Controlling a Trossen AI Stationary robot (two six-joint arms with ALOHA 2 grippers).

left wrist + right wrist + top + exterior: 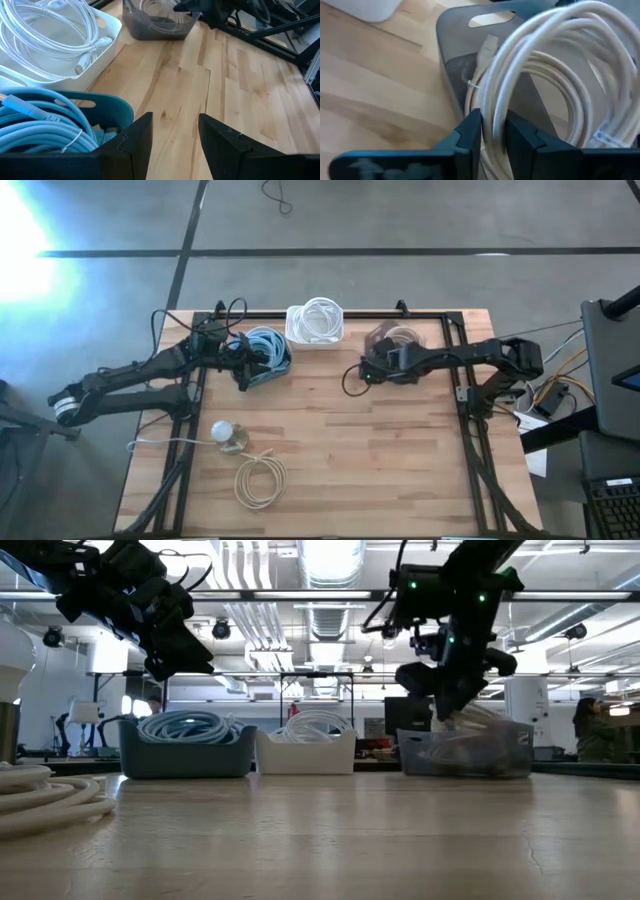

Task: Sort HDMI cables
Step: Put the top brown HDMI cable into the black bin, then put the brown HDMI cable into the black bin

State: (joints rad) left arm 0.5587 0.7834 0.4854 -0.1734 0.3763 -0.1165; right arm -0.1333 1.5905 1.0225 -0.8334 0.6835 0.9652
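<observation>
Three bins stand along the table's far side: a blue bin (266, 358) with light blue coils (40, 130), a white bin (316, 326) with white coils (55, 35), and a clear grey bin (400, 340). My right gripper (493, 131) is shut on a beige coil (555, 75) over the grey bin. My left gripper (172, 135) is open and empty just above the blue bin's right end. Another beige coil (260, 480) lies flat near the table's front left. My right gripper pinches the beige coil's bundled strands (496, 100) between its two fingers, on one side of the loop. The fingers lie across the strands. The coil's loop spreads out ahead of the fingers over the grey bin (470, 55); whether it rests on the bin's floor I cannot tell.
A round white bulb-like object (226, 434) with a loose thin cord (160, 443) lies left of centre near the front. The middle and right of the wooden table (400, 450) are bare. A black frame (455, 370) runs along the table's sides.
</observation>
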